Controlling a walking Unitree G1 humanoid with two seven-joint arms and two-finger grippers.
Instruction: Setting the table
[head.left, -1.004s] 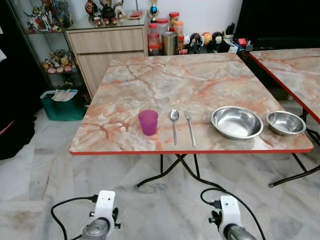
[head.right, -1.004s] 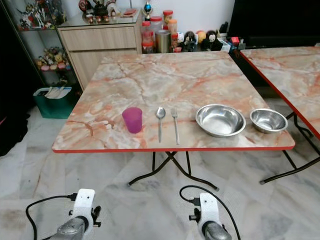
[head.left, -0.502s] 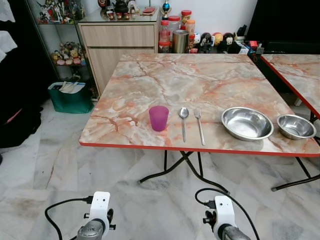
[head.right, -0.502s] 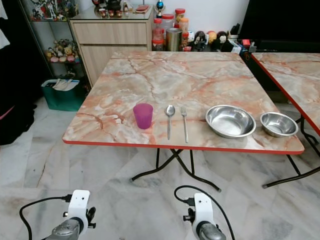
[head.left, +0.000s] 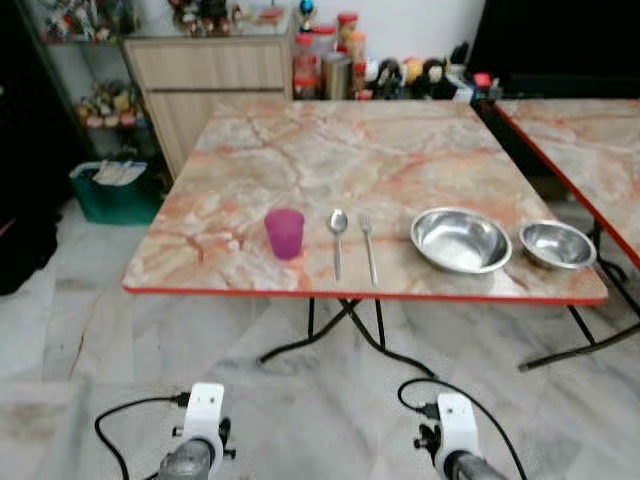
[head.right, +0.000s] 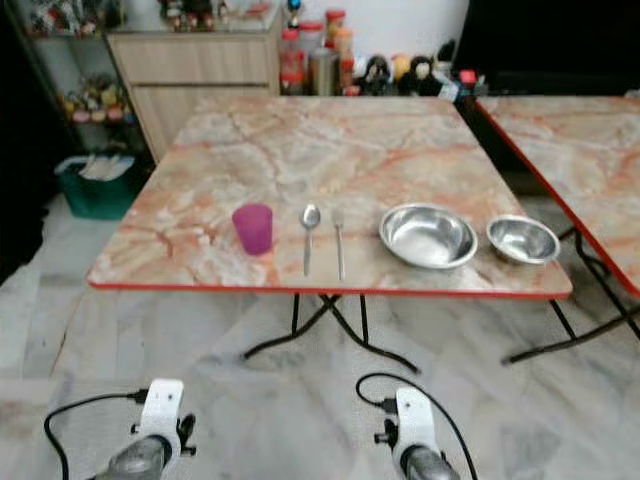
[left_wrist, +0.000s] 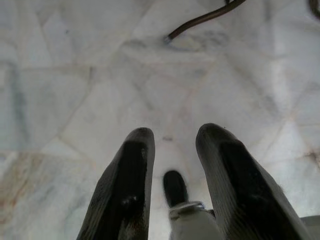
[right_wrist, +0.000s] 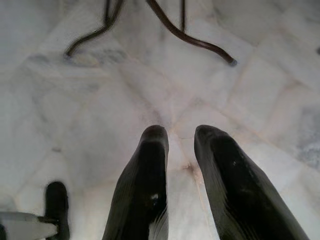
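Marbled orange surface (head.left: 330, 160) with red edge, purple cup (head.left: 284, 233), spoon (head.left: 337, 238), fork (head.left: 368, 247), large steel bowl (head.left: 461, 241) and small steel bowl (head.left: 557, 244) in a row along its near edge, left claw (left_wrist: 172, 150) and right claw (right_wrist: 180, 142) hanging over the floor, fingers slightly apart, empty

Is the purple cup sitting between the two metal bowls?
No, the purple cup stands left of the spoon, far from both bowls.

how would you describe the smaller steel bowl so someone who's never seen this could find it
Start at the marble-patterned table with the red edge and follow the row of things along its near side. Past the purple cup, spoon, fork and large steel bowl, the small steel bowl sits last, nearest the right corner. It is the smaller of the two bowls.
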